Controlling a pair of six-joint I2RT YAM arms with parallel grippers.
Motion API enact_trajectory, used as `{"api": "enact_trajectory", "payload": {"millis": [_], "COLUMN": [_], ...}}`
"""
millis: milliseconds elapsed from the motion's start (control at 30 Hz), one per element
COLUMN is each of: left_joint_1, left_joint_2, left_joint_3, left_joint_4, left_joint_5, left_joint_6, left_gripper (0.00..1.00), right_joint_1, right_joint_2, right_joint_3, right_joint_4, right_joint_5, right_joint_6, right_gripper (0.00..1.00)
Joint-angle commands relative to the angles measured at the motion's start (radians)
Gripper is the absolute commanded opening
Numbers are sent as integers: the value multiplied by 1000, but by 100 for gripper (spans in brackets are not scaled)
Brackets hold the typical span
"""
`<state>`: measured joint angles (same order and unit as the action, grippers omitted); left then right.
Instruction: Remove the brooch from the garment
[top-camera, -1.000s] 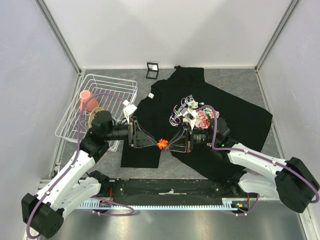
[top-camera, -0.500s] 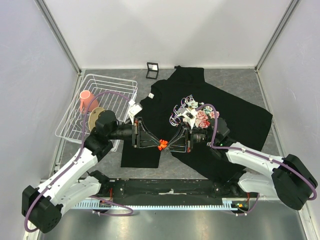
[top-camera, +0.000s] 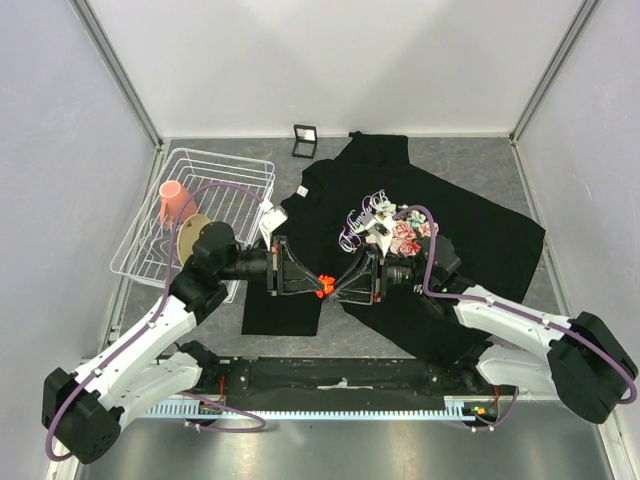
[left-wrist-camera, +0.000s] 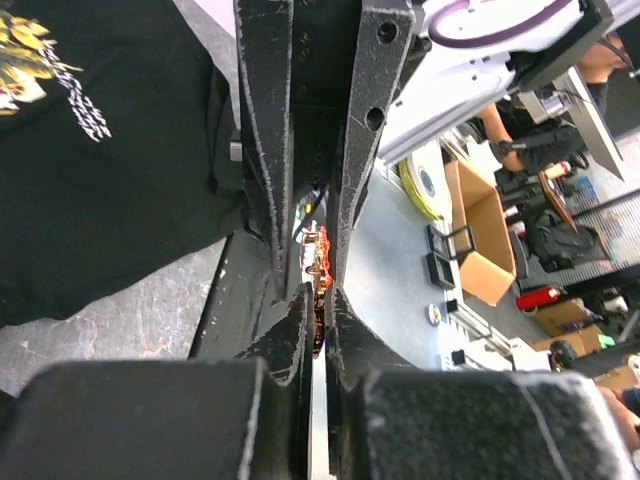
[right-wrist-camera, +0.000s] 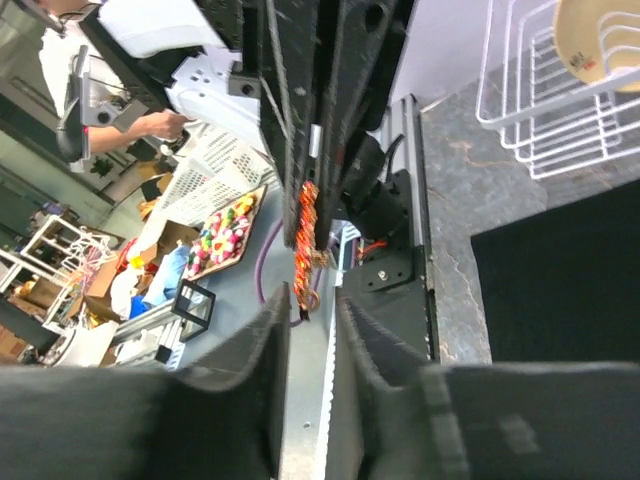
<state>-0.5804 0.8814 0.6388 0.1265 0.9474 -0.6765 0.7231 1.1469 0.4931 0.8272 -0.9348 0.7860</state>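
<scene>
The black garment (top-camera: 480, 235) with its rose print lies flat on the table. The two grippers meet tip to tip above its lower left corner. The tiny red-orange brooch (top-camera: 324, 287) hangs between them, off the cloth. My left gripper (top-camera: 316, 288) is shut on the brooch (left-wrist-camera: 322, 262), pinching it edge-on between its fingertips (left-wrist-camera: 296, 318). My right gripper (top-camera: 337, 290) stands open, and its jaws show a clear gap on both sides of the brooch (right-wrist-camera: 305, 225), whose lower end hangs just at my right gripper (right-wrist-camera: 312, 308).
A white wire basket (top-camera: 240, 165) at the left holds a pink cup (top-camera: 172, 198) and a tan plate (top-camera: 190, 232). A small black frame (top-camera: 305, 140) stands at the back by the collar. The garment (right-wrist-camera: 560, 280) covers the table's right half.
My left gripper reached in from the left and shut on the brooch. My right gripper's jaws parted and let the brooch go.
</scene>
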Motion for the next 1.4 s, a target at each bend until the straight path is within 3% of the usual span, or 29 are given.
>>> {"api": "enact_trajectory", "payload": {"millis": [0, 33, 133, 367, 633, 1033, 1200, 1300, 1333, 1367], "left_joint_1": [-4, -4, -2, -2, -2, -2, -2, -2, -2, -2], "left_joint_2": [-48, -51, -55, -52, -58, -45, -41, -42, -45, -50], "left_joint_3": [30, 30, 30, 25, 27, 24, 25, 27, 35, 57], "left_joint_4": [27, 27, 7, 16, 27, 30, 42, 16, -22, -68], "left_joint_5": [-65, -71, -91, -98, -116, -130, -122, -139, -195, -238], "left_joint_6": [-3, -1, 11, -6, -23, -40, -49, -49, -41, -31], "left_gripper": [2, 2, 2, 2, 2, 2, 2, 2, 5, 21], "right_joint_1": [1, 2, 2, 4, 12, 24, 24, 24, 25, 25], "right_joint_2": [-58, -68, -99, -115, -84, -53, -42, -44, -52, -55], "right_joint_3": [24, 1, -36, -53, -33, -33, -28, -31, -31, -31], "right_joint_4": [-103, -88, -25, 24, 55, 104, 118, 119, 107, 92], "right_joint_5": [117, 167, 230, 252, 211, 199, 203, 226, 235, 250], "right_joint_6": [-19, -1, 79, 113, 116, 131, 134, 134, 130, 122], "right_gripper": [39, 47, 56, 58, 34, 25, 0, 0, 0, 0]}}
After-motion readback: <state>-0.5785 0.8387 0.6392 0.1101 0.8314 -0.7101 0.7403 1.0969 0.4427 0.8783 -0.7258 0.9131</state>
